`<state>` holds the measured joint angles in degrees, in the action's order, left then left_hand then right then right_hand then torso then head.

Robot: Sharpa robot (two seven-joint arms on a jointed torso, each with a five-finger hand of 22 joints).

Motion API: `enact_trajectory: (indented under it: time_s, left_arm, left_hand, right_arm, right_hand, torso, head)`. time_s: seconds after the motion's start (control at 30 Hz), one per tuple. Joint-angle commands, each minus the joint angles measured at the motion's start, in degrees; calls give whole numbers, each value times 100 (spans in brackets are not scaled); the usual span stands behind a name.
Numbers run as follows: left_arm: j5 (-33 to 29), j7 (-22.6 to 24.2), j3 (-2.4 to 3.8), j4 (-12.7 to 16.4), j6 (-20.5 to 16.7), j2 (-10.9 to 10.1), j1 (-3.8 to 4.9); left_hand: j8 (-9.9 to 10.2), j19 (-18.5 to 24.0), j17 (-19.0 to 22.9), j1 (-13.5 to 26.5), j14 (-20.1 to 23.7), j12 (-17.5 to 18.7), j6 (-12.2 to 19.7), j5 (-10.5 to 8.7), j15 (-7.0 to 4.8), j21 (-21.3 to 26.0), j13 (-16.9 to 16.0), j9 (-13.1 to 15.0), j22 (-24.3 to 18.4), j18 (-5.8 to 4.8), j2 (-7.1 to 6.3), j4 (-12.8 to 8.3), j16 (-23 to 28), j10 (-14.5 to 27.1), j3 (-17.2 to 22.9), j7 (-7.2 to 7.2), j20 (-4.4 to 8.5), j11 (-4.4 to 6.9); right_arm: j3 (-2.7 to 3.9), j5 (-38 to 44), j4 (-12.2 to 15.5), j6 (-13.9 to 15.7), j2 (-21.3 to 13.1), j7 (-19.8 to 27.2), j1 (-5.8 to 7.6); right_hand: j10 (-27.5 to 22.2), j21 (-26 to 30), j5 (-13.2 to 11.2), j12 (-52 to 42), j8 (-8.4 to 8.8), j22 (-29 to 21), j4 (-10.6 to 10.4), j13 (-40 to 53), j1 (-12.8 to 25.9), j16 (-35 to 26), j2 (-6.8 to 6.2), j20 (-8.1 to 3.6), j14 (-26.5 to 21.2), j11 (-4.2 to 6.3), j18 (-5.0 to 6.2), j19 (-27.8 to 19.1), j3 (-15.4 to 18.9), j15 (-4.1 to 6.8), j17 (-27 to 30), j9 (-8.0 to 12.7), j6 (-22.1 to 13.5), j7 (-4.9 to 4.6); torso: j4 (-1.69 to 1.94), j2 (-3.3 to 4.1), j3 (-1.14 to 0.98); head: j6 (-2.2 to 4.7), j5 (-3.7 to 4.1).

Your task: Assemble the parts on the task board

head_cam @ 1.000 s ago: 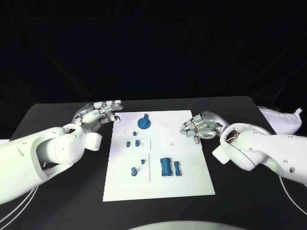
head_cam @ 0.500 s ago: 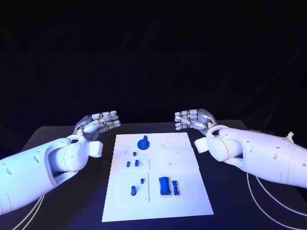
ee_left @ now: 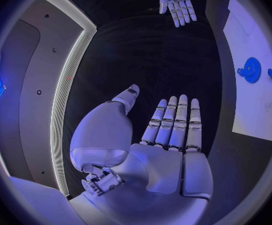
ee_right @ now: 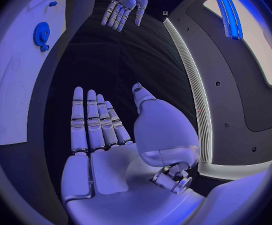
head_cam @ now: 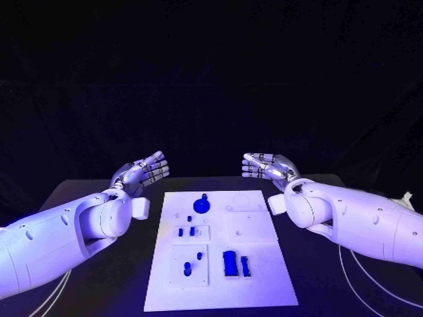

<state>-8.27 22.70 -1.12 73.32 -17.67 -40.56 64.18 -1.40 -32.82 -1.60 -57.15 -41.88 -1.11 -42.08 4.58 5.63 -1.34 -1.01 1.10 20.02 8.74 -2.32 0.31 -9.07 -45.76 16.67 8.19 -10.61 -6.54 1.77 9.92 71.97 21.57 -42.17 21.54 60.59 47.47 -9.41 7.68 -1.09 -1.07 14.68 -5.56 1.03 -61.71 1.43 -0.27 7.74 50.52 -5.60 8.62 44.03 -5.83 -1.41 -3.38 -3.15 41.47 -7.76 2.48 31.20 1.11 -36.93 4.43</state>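
Observation:
The white task board [head_cam: 259, 277] lies in the middle of the black table. A blue gear [head_cam: 201, 205] stands at its far end. Small blue pegs [head_cam: 186, 231] sit at mid-board, and two taller blue blocks [head_cam: 235, 263] stand nearer me. My left hand [head_cam: 145, 170] is raised off the board's far left corner, fingers straight and apart, holding nothing. My right hand [head_cam: 267, 165] hovers off the far right corner, likewise spread and empty. The left wrist view has my flat left palm [ee_left: 170, 135], the right hand [ee_left: 178, 2], the board [ee_left: 261, 110] and gear [ee_left: 251, 70]. The right wrist view mirrors this: right palm [ee_right: 98, 135], left hand [ee_right: 124, 5], board [ee_right: 17, 95], gear [ee_right: 41, 33].
A white cloth-like thing [head_cam: 404, 198] lies at the table's right edge. Black table surface [head_cam: 78, 191] runs along both sides of the board, under my arms.
Both hands have moved away from the board's sides toward its far end, and their curled fingers have straightened out. The camera has tilted up, so the whole picture has shifted.

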Motion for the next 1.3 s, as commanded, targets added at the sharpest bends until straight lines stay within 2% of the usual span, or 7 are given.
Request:
enact_trajectory:
  time_s: [0.03,0.23,0.27,0.3,0.47,0.5,1.3]
  left_arm:
    - [157,152,20,215,-456,-35,-43]
    - [461,405,62,873,-1451,-207,-206]
    - [511,447,69,981,-1614,-235,-233]
    - [557,485,75,1079,-1762,-261,-257]
    - [743,640,100,1483,-2373,-366,-357]
    - [765,658,104,1531,-2445,-379,-369]
    - [827,709,112,1663,-2645,-413,-402]
  left_hand:
    - [140,1043,160,1813,1328,111,1336,-458,-563,134,101,-110,-635,-293,232,-31,290,1453,-529,-259,337,209]
    - [140,1538,160,2679,1965,111,1974,-458,-563,134,101,-110,-939,-375,232,-31,429,2146,-783,-384,499,654]
    - [140,1608,160,2797,2051,111,2061,-458,-563,134,101,-110,-980,-375,232,-31,446,2241,-815,-402,520,654]
    - [140,1674,160,2910,2134,111,2144,-458,-563,134,101,-110,-1020,-412,232,-31,463,2331,-849,-819,540,654]
    - [140,1990,160,3460,2536,111,2551,-458,-563,134,101,-110,-1212,-458,232,-31,907,2770,-1008,-819,641,654]
    - [140,2039,160,3548,2601,111,2613,-458,-563,134,101,-110,-1243,-874,232,-31,907,2842,-1036,-819,1061,654]
    - [140,2803,160,4902,3596,111,3612,-458,-563,134,101,-110,-2002,-874,232,-31,907,3931,-1667,-819,1061,654]
  right_arm:
    - [-23,-201,270,462,-30,194,-9]
    - [-105,-621,1081,1413,-148,529,-27]
    - [-116,-681,1197,1549,-165,577,-29]
    - [-127,-735,1301,1671,-180,619,-32]
    - [-167,-939,1696,2134,-237,783,-40]
    - [-171,-960,1735,2180,-243,799,-41]
    - [-177,-992,1799,2255,-252,825,-43]
  right_hand:
    - [-1513,302,-245,109,107,-468,556,-103,1969,-143,27,-246,-1611,560,-302,-1405,583,141,338,315,-1323,248]
    - [-2227,444,-360,109,107,-690,556,-103,2895,-143,27,-362,-2372,560,-370,-2068,583,141,338,315,-1948,366]
    - [-2324,462,-768,109,107,-720,556,-103,3023,-143,27,-774,-2476,560,-369,-2159,583,141,338,315,-2034,776]
    - [-2419,480,-768,109,107,-750,556,-103,3145,-143,27,-774,-2578,560,-405,-2246,583,141,338,315,-2116,776]
    - [-2882,941,-768,109,107,-891,556,-103,3742,-143,27,-774,-3065,560,-441,-2672,583,141,338,315,-2514,776]
    - [-2954,941,-768,109,107,-913,556,-103,3837,-143,27,-774,-3142,560,-862,-2741,583,141,338,315,-2579,776]
    - [-4083,941,-768,109,107,-1468,556,-103,5299,-143,27,-774,-4346,560,-862,-3785,583,141,338,315,-3567,776]
  torso:
    - [-113,1,-49]
    - [-236,-1,-105]
    - [-243,-1,-109]
    - [-247,-2,-110]
    - [-248,-2,-111]
    - [-248,-2,-111]
    - [-248,-2,-111]
  head:
    - [104,-183]
    - [241,-419]
    - [249,-433]
    - [254,-441]
    - [255,-443]
    - [255,-443]
    - [255,-443]
